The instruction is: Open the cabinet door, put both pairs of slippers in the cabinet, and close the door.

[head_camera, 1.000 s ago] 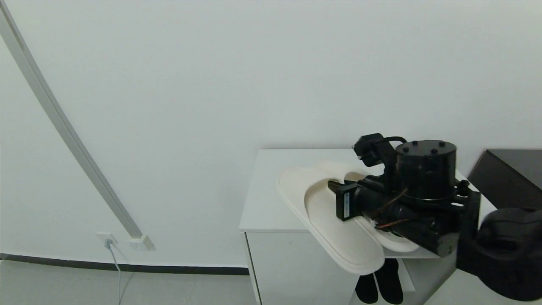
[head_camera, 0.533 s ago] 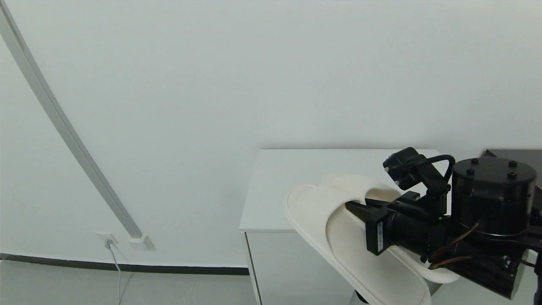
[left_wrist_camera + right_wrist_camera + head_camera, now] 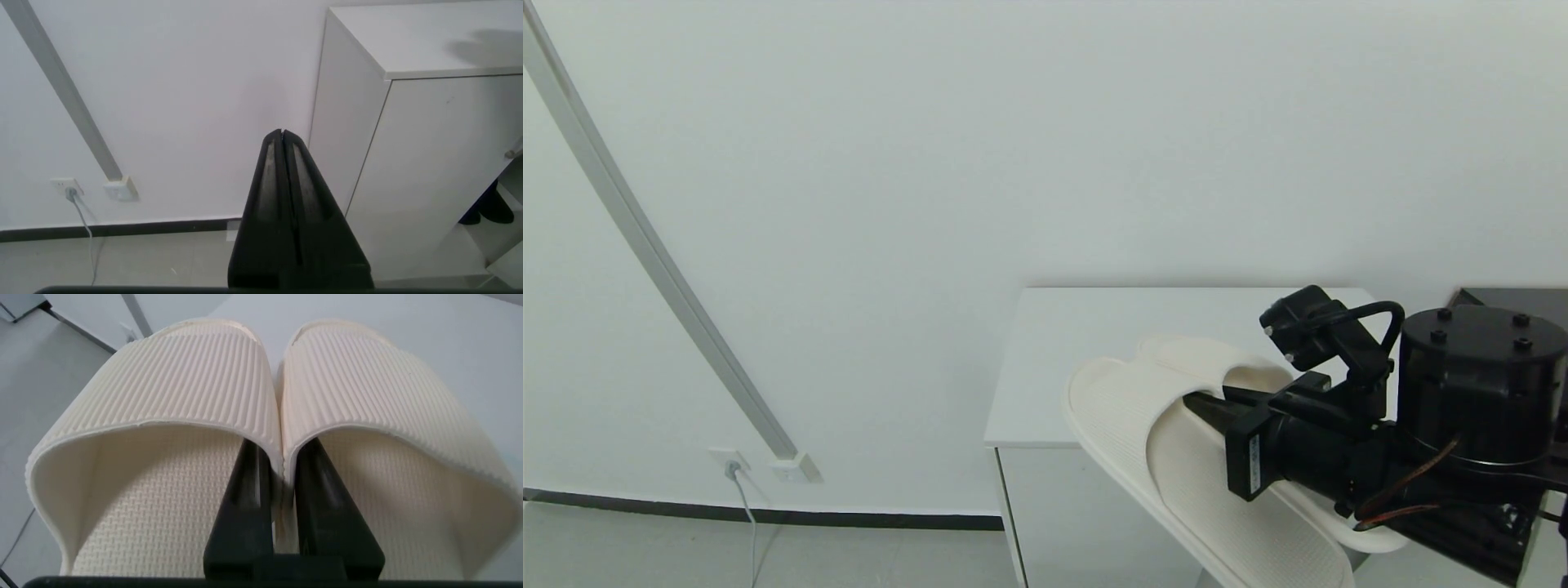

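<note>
A pair of cream slippers (image 3: pixel 1127 408) hangs tilted in front of the white cabinet (image 3: pixel 1045 367), toes over its front edge. My right gripper (image 3: pixel 1213 404) is shut on them, one finger inside each strap (image 3: pixel 196 384), pinching the inner sides together (image 3: pixel 282 506). A pair of black slippers (image 3: pixel 493 208) sits on a shelf inside the cabinet, past the white front panel (image 3: pixel 441 163). Lower down and left of the cabinet, my left gripper (image 3: pixel 283 143) is shut on nothing and points at the wall.
A dark piece of furniture (image 3: pixel 1511 298) stands right of the cabinet. A grey cable duct (image 3: pixel 645 237) runs slantwise down the wall to a socket with a cord (image 3: pixel 731 467). Bare floor (image 3: pixel 768 555) lies left of the cabinet.
My right gripper has carried the cream slippers toward me, from above the cabinet top to in front of it. In the head view they now cover the black slippers.
</note>
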{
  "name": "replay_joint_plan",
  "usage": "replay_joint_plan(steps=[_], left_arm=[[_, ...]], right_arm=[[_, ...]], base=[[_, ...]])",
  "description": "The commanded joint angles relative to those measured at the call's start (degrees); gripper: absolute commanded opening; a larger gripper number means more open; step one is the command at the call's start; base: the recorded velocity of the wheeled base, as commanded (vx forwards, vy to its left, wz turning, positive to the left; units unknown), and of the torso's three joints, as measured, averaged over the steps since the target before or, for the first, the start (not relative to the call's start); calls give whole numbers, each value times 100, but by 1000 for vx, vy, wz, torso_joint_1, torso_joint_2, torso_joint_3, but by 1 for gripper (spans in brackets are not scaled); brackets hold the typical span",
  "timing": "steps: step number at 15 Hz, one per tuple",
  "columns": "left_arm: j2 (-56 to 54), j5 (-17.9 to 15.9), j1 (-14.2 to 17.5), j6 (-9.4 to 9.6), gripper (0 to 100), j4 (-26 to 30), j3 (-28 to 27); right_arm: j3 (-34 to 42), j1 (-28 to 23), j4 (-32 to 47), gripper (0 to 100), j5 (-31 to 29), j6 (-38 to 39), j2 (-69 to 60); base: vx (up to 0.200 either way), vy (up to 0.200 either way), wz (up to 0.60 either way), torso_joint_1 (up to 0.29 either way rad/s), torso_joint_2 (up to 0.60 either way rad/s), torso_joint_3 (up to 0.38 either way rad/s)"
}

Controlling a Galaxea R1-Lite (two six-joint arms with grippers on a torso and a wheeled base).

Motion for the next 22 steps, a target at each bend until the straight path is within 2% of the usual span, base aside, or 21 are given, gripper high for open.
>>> replay_joint_plan(steps=[1,5,17,22], left_arm=[[7,0,0,0,0,-3,1],[7,-9,0,0,0,6,1],[7,0,0,-9,0,-3,1],[7,0,0,-27,0,6,1]], right_arm=[[0,7,-3,0,-1,-1,19],[9,33,-47,0,-1,-1,37],[114,24,-126,0,-1,8,116],[176,51,-284,0,-1,8,230]], base=[[0,0,0,0,0,0],[0,0,0,0,0,0],[-200,0,0,2,4,3],[0,0,0,0,0,0]])
